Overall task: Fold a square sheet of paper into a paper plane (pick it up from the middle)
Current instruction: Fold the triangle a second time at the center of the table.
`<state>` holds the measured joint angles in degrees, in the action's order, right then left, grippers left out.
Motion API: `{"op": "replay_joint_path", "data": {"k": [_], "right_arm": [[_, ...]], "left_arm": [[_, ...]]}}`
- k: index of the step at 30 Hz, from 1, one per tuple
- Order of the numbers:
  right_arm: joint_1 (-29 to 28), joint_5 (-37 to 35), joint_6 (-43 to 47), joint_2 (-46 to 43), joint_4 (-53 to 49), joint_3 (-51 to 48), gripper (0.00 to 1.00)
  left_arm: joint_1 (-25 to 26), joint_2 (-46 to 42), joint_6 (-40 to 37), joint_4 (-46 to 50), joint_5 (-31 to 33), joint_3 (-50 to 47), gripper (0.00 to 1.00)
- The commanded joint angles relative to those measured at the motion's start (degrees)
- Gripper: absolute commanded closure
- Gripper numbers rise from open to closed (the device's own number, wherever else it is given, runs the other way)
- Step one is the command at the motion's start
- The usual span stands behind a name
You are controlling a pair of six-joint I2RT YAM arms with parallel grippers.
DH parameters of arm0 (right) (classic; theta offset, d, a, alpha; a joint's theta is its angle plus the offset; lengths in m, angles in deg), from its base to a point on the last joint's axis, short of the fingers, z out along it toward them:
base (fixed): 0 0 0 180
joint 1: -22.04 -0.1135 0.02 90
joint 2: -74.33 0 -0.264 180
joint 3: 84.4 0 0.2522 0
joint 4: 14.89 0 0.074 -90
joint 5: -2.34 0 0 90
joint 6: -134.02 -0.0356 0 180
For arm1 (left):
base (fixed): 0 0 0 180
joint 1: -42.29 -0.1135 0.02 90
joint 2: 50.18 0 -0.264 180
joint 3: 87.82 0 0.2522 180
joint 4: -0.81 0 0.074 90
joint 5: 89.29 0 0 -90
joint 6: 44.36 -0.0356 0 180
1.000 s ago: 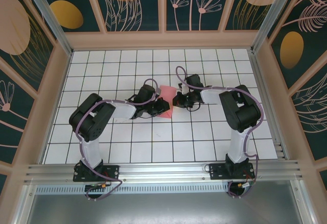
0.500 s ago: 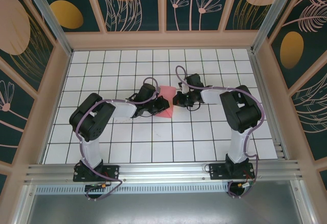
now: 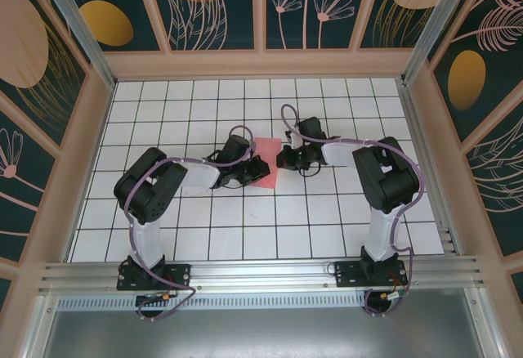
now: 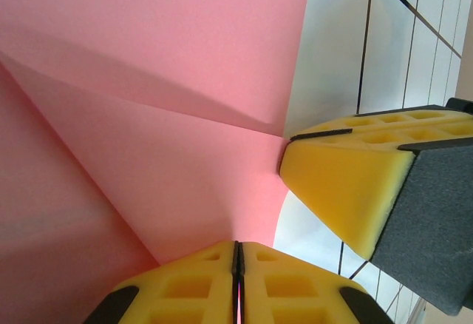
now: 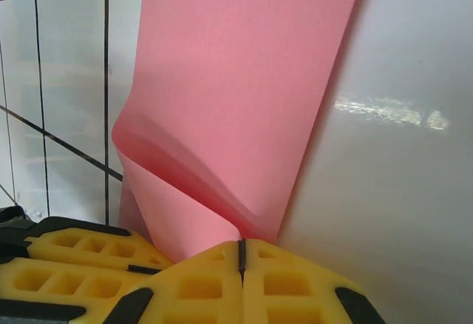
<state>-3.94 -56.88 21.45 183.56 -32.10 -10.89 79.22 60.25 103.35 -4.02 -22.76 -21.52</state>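
Creases run across the square sheet of paper (image 3: pixel 266 145), which lies near the middle of the white gridded board (image 3: pixel 327 211), directly between the two grippers. The left gripper (image 4: pixel 238 244) has its yellow pads nearly together on the sheet's face, a pink sliver showing in the seam. The right gripper (image 5: pixel 241 243), at the opposite side, pinches a buckled edge with its pads closed.

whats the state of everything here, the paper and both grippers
square sheet of paper, creased and buckled, pinched at one edge
left gripper, nearly shut on the sheet's face
right gripper, shut on the sheet's edge
white gridded board, flat, under the sheet
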Motion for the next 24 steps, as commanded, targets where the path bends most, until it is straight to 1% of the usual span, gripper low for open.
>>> {"op": "replay_joint_path", "data": {"k": [1,17,24], "right_arm": [[-0.18,-1.63,1.52,-0.34,-0.30,1.73,0.99],[-0.30,-1.74,1.78,1.69,-0.66,3.63,0.99],[-0.31,-2.02,2.09,2.26,-0.92,3.89,0.99]], "left_arm": [[0.25,1.10,-0.94,1.26,0.17,1.16,0.88],[0.32,0.77,-1.26,1.66,0.22,1.08,0.87],[0.33,-2.47,-2.28,-0.55,0.61,1.13,0.85]]}}
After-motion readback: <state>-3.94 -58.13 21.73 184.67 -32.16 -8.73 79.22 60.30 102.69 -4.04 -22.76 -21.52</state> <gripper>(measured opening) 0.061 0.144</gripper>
